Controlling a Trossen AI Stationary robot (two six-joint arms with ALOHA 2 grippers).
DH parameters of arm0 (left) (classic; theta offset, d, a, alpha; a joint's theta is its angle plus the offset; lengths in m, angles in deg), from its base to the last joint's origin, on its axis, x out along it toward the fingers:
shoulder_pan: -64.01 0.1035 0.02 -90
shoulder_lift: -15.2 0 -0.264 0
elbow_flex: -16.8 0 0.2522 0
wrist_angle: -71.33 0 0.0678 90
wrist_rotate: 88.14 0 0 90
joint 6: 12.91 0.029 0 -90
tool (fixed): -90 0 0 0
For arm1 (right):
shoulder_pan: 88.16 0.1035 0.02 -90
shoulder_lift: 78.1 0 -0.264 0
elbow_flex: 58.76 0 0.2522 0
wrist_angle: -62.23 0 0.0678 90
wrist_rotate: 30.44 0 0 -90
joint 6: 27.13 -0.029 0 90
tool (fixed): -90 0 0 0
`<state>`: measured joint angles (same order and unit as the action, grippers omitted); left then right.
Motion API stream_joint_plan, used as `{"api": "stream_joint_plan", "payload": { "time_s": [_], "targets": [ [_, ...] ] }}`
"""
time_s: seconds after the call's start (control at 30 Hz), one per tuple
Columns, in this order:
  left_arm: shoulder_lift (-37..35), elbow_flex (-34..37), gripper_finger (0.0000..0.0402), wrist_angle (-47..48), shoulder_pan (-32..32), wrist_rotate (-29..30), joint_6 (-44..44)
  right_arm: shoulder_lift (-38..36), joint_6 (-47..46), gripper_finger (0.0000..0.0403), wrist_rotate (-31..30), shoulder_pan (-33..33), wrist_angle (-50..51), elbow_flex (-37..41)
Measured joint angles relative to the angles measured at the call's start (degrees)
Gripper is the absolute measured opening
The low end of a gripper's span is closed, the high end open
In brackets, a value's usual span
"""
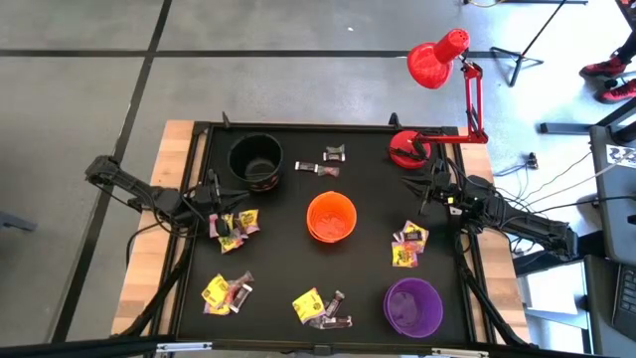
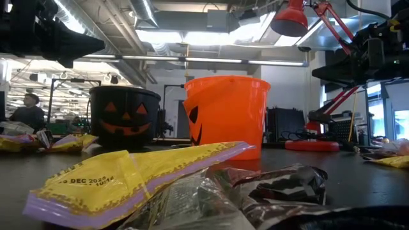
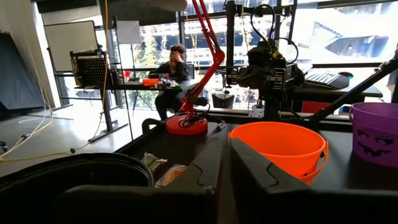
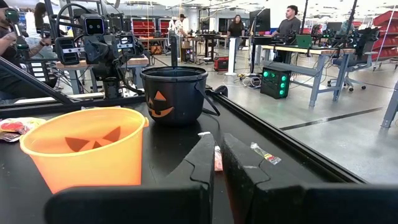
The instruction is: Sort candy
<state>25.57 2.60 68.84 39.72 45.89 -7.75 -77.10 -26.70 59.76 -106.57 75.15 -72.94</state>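
Note:
Candy in yellow, dark and silvery wrappers lies in small heaps on the black table: one (image 1: 235,227) by my left gripper, one (image 1: 408,245) by my right gripper, two along the near edge (image 1: 227,292) (image 1: 320,308) and one (image 1: 328,161) at the far side. A black cup (image 1: 256,159), an orange cup (image 1: 331,217) and a purple cup (image 1: 412,305) stand upright among them. My left gripper (image 1: 219,197) hovers at the table's left, shut and holding nothing (image 3: 224,149). My right gripper (image 1: 427,192) hovers at the right, shut and holding nothing (image 4: 217,149).
A red desk lamp (image 1: 437,60) stands with its base (image 1: 405,149) on the table's far right corner. The table has a raised black rim (image 1: 298,126). People sit and stand at benches in the room beyond (image 4: 289,18).

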Motion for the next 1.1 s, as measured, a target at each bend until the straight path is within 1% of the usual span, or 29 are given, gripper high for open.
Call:
{"api": "stream_joint_plan", "payload": {
  "time_s": [0.67, 0.7, 0.77, 0.9, 1.0, 1.1],
  "targets": [
    [0.0, 0.0, 0.0022, 0.0, 0.0, 0.0, 0.0, 0.0, 0.0, 0.0028, 0.0, 0.0, 0.0, 0.0],
    [0.0, 0.0, 0.0022, -0.1, 0.0, 0.0, -0.4, 0.0, 0.0, 0.0028, 0.0, 0.0, 0.0, 0.0],
    [0.0, 0.0, 0.0022, -0.8, 0.0, -1.3, -4.3, 0.0, 0.0, 0.0028, 0.0, 0.0, 0.0, 0.0],
    [0.0, 0.0, 0.0022, -4.7, 0.0, -4.2, -5.2, 0.0, 0.0, 0.0028, 0.0, 0.0, 0.0, 0.0],
    [0.0, 0.0, 0.0022, -11.2, 0.0, -6.0, -2.9, 0.0, 0.0, 0.0028, 0.0, 0.0, 0.0, 0.0],
    [0.0, 0.0, 0.0022, -19.2, 0.0, -6.2, -1.1, 0.0, 0.0, 0.0028, 0.0, 0.0, 0.0, 0.0]
  ]
}}
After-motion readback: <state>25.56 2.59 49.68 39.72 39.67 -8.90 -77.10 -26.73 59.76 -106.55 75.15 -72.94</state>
